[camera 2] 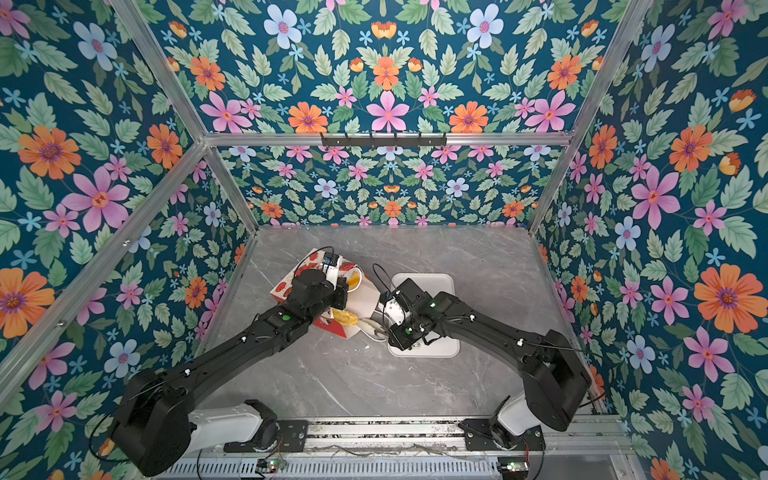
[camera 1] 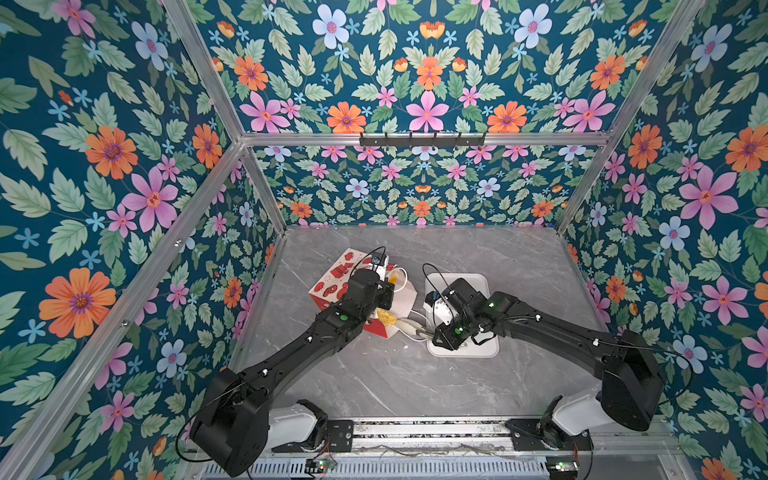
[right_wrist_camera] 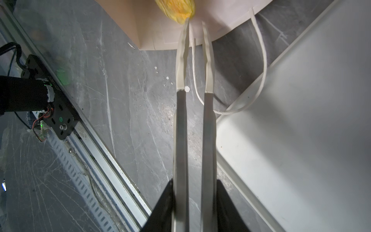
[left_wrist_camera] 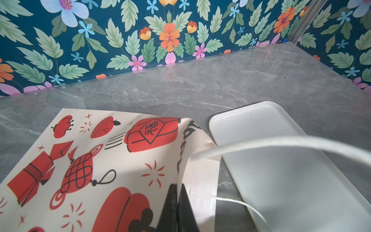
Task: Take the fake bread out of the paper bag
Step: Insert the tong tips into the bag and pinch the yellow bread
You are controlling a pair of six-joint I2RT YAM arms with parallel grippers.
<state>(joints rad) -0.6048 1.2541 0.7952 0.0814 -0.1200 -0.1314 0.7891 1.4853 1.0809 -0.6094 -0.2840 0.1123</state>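
The paper bag lies on its side left of centre, mouth toward the tray. My left gripper is shut on the edge of the bag's printed panel at the mouth. A yellow piece of fake bread shows in the mouth, and a second orange-yellow piece sits deeper inside. My right gripper, with long pale fingers, stands open at the mouth. One fingertip touches the yellow piece's end; nothing is held. A white cord handle loops beneath the fingers.
A flat white tray lies right of the bag, partly under my right arm. The aluminium rail runs along the table's front edge. Flowered walls close in the back and sides.
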